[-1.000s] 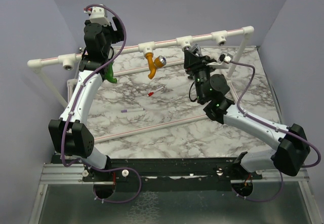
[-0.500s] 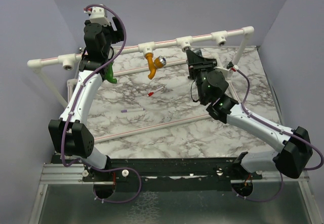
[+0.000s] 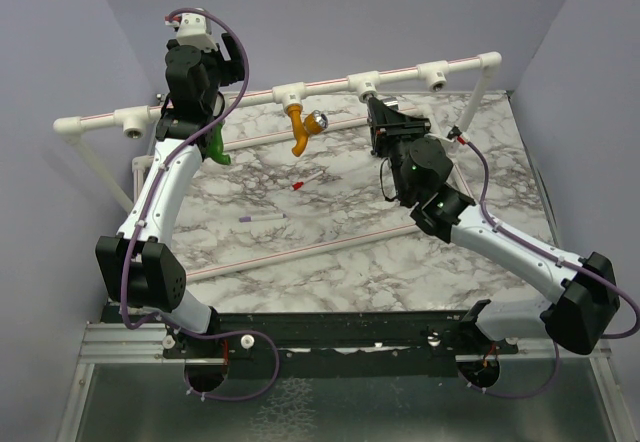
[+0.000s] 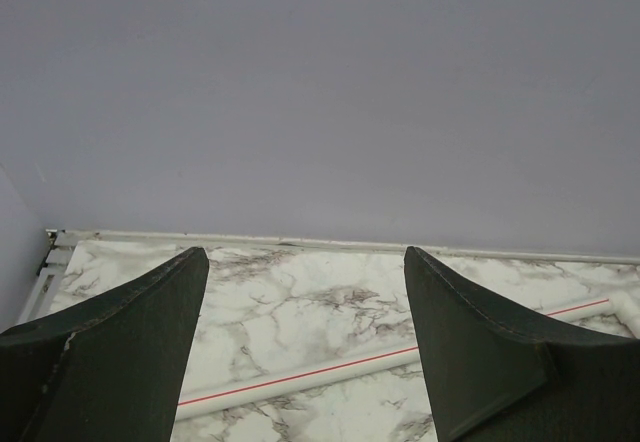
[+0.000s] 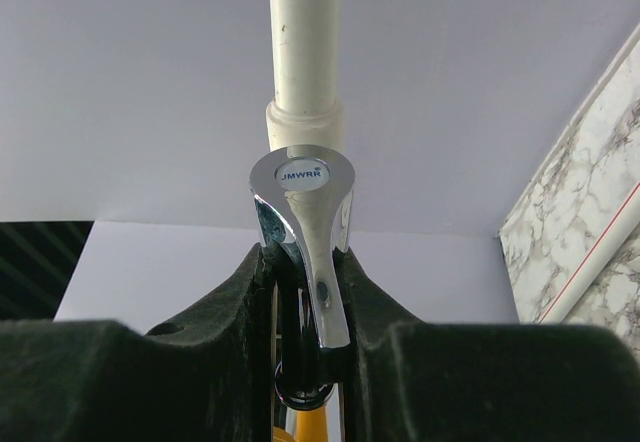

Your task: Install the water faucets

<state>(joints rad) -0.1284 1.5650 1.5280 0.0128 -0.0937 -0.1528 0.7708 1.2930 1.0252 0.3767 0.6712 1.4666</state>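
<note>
My right gripper (image 5: 303,259) is clamped on the grey faucet (image 5: 302,177). Its dark, matte fingers press both sides of the polished chrome lever, whose rounded cap carries a small blue-lettered white disc. Just beyond the cap is a smooth white pipe (image 5: 303,32) with a thicker collar. My left gripper (image 4: 303,262) has its jaws wide apart, two blunt black wedges with nothing between them, held high over the grey-veined marble table (image 3: 330,282).

From above, the grey faucet sits right under one tee joint (image 3: 366,84) on the raised rail (image 3: 325,87). A second ago it was already under that tee. My right wrist has since turned, and the elbow has stayed in about the same place. My left arm and the other faucets have not moved.

There are three faucets. One is the grey one in my grip. The mustard-orange faucet (image 3: 298,130), with a curved spout and shiny knob, hangs from its own tee. The green faucet (image 3: 218,148) is glossy plastic and hangs just beside my left arm, where its joint is hidden. Four tee joints show along the rail. Two thin sticks lie on the marble, one red-tipped (image 3: 303,181) and one purple-tipped (image 3: 260,218).
</note>
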